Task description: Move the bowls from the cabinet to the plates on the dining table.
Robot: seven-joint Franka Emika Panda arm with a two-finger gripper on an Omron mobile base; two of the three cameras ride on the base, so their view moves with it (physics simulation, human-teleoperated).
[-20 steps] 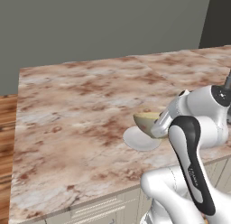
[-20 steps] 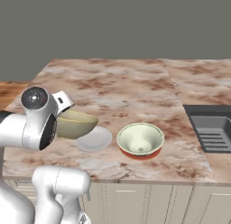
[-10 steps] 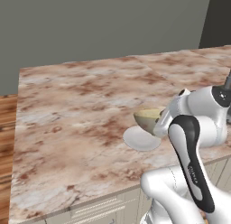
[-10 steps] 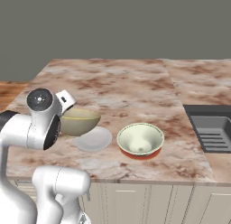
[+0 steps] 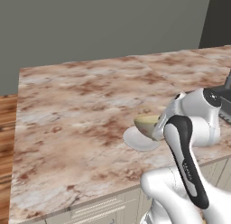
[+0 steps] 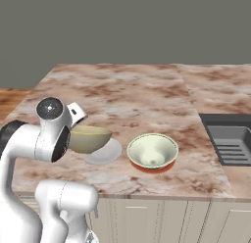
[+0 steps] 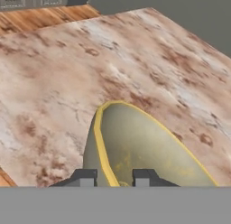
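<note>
Gripper (image 7: 110,177) is clamped narrow on the yellowish rim of the olive-tan bowl (image 6: 89,138), one finger tip inside the wall, one outside, as the hand view shows. Bowl hangs upright, roughly level, directly over a pale round plate (image 6: 109,154) that lies flat on the dining table (image 6: 122,90); can't tell whether the bowl's base touches the plate or sits just above it. From the left base view the same bowl (image 5: 148,124) pokes out from behind the white wrist, w/ the plate (image 5: 135,140) under it & extending toward the camera's left. Just beside that plate, in the right base view, the wider cream-white bowl (image 6: 152,151) sits upright on a 2nd plate (image 6: 153,168), of which only a red-orange edge shows beneath it. Both plates are near the table's front edge, close together but not touching. A dark sink basin (image 6: 231,140) is set into the stone top at the right side, apart from both bowls. Wood floor (image 5: 6,128) runs past the table's far left end.
</note>
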